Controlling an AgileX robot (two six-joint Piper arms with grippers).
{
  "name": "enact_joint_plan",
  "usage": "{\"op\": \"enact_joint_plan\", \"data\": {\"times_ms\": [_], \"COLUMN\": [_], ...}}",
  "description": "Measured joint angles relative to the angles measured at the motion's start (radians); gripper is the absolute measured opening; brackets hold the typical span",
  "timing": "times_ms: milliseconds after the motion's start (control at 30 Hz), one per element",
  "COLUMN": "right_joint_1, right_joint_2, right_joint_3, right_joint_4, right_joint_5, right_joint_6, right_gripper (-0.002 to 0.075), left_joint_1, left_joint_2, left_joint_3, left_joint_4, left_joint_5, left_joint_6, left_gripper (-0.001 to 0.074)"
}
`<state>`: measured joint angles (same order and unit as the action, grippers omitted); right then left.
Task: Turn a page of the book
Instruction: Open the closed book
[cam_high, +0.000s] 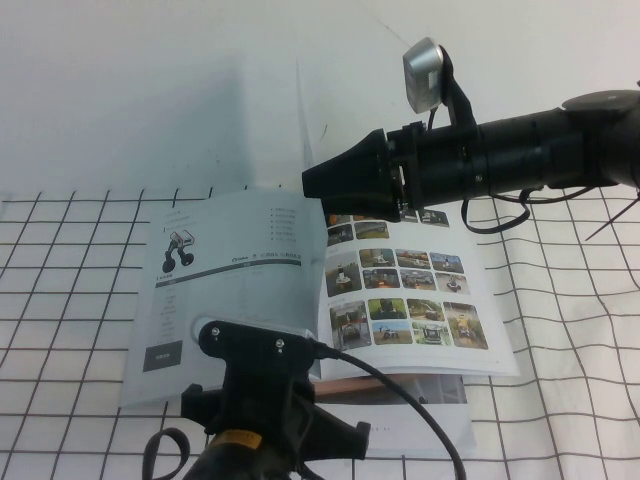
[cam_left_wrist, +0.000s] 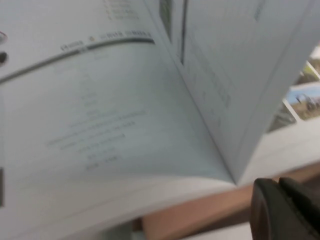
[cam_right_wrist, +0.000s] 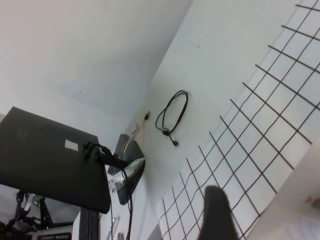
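Note:
The book (cam_high: 400, 290) lies open on the checked cloth. Its right side shows a grid of small photos, and its left sheet (cam_high: 230, 290) shows one wheeled-robot photo and a dark square. The page (cam_left_wrist: 235, 90) stands up from the spine, leaning right. Its printed face with tracked robots is hidden, and the high view shows it almost edge-on (cam_high: 322, 260). My right gripper (cam_high: 312, 183) is over the top of the spine, open; one finger (cam_right_wrist: 216, 215) shows. My left gripper (cam_left_wrist: 287, 210) is shut and empty at the book's near edge by the spine, hidden in the high view under its wrist (cam_high: 255, 350).
A plain white booklet (cam_high: 420, 420) and a brown strip (cam_high: 390, 385) stick out under the book's near edge. The checked cloth (cam_high: 560, 330) covers the table up to a stretch of bare white table top. The right arm (cam_high: 520, 150) spans the space above the book's far right.

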<state>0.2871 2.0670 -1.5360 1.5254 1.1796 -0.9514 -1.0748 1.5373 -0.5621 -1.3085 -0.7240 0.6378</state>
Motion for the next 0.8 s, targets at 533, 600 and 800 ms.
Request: {"op": "enact_joint_plan", "data": {"times_ms": [533,600,800], "right_joint_1": [0.0,0.0,0.0], "right_joint_2": [-0.002,-0.002,-0.002], "right_joint_3": [0.0,0.0,0.0], "right_joint_4": [-0.022,-0.022,-0.024], "right_joint_5": [0.0,0.0,0.0], "right_joint_6": [-0.004,-0.004,-0.004], "right_gripper": [0.0439,0.0439,0.0439], "left_joint_1": [-0.253,-0.201,-0.035], "left_joint_2": [0.0,0.0,0.001], "left_joint_3": [0.0,-0.002,-0.023], "left_joint_4": [0.243,0.264,0.418], "left_joint_5": [-0.201,-0.185,-0.018], "left_joint_6": [-0.017,-0.05,-0.093], "left_gripper": [-0.0001,-0.0002,-0.0002]}}
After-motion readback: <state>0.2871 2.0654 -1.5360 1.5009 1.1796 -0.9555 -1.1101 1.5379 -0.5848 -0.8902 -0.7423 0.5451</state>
